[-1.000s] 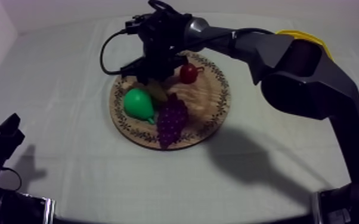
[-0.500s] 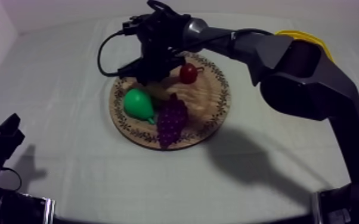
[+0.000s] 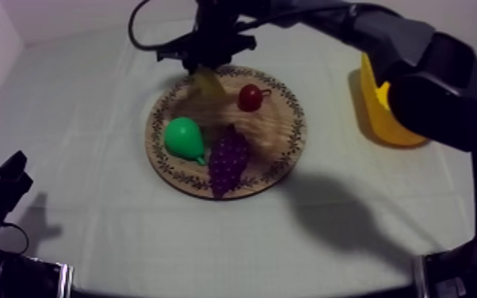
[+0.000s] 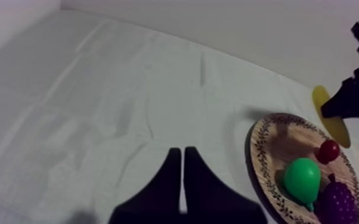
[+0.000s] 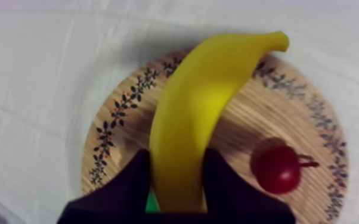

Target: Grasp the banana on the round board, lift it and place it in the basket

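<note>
Above the far rim of the wooden board (image 3: 277, 139), the right gripper (image 3: 204, 70) holds the banana (image 3: 208, 84) clamped between its two black fingers. The right wrist view confirms the grip: both fingers press the banana's flanks near its middle, and one end of it points away from the gripper across the board. The banana casts a shadow on the wood, so it is judged to be clear of the surface, not resting on it. Gripping near the middle leaves part of the length free on each side.

On the board lie the pear (image 3: 185, 136), the bunch of grapes (image 3: 227, 156) and the small red fruit (image 3: 249, 97). All three are apart from the banana, so nothing is in the way of carrying it off.

The yellow basket (image 3: 380, 111) stands on the cloth (image 3: 91, 119) at the robot's right, well apart from the board. It is on the working arm's own side, which explains why that arm was used.

The left gripper (image 4: 183, 173) sits low at its own side, fingers together in a narrow wedge, holding nothing.

Status: pick-up judged complete; carrying and release outstanding. Risk: even the hold near the middle may let the banana swing.
</note>
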